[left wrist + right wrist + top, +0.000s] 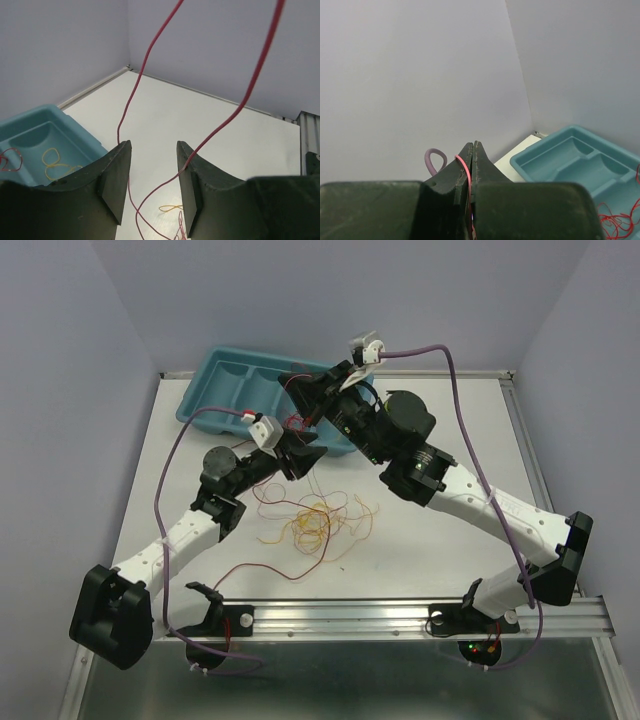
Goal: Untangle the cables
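Observation:
A loose tangle of thin yellow, orange and red cables (315,525) lies on the white table between the arms. My right gripper (303,388) hangs over the teal tray (215,380). In the right wrist view, the right gripper (472,146) is shut on a red cable (466,167). That red cable (145,65) runs down in two strands through my left gripper (153,150). The left gripper stands open, with one strand resting against the right finger (187,170). In the top view the left gripper (303,458) sits just in front of the tray.
The tray (45,127) holds a yellow cable (56,162) and a red cable (10,159); a red cable (620,216) in the tray also shows in the right wrist view. Thick purple arm cables (462,390) arc overhead. A metal rail (400,612) runs along the near edge.

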`<action>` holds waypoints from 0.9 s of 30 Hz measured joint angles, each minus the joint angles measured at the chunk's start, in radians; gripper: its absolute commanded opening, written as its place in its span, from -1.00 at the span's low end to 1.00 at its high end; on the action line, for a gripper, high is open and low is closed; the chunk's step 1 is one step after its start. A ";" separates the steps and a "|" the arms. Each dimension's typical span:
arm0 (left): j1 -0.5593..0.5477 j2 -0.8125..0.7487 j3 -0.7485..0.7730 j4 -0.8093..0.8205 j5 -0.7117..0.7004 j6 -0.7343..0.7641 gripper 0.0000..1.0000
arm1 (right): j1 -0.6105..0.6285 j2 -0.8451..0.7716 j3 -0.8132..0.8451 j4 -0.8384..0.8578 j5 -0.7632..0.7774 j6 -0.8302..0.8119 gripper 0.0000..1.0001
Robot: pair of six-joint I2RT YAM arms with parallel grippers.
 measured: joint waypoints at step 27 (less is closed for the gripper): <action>-0.006 -0.011 0.064 -0.249 -0.055 0.179 0.98 | 0.000 -0.028 -0.037 0.002 0.190 -0.076 -0.99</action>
